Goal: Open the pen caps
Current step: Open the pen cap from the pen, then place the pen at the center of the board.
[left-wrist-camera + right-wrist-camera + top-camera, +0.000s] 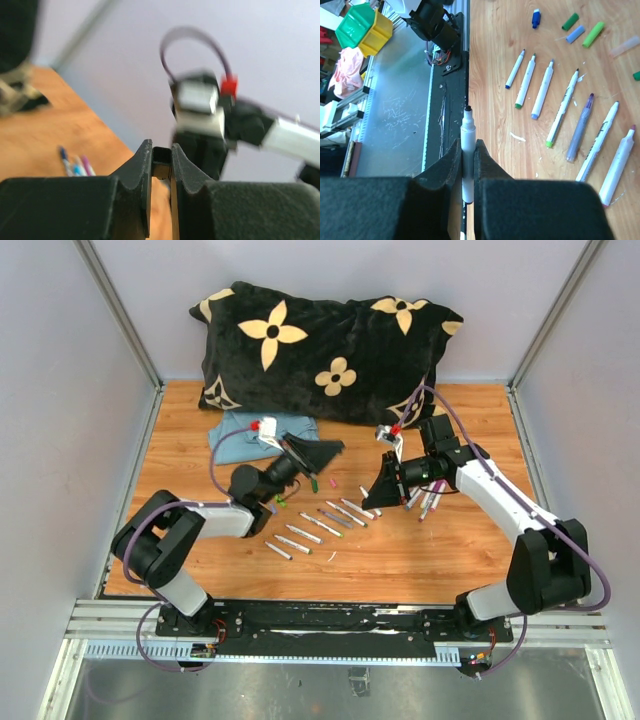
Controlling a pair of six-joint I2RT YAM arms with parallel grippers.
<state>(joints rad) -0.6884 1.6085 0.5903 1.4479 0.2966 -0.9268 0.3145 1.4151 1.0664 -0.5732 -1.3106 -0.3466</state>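
My left gripper is raised off the table and shut on a small black pen cap pinched between its fingertips. My right gripper is shut on a white-grey pen barrel whose bare black tip points away from the jaws. The two grippers are a short way apart above the table's middle. Loose caps lie on the wood: dark blue, green, light blue and light green. Several uncapped pens lie in a row.
A few capped pens lie by the right arm. A black flowered pillow and a blue cloth lie at the back. Beyond the table's near edge is a black rail and yellow and green bins.
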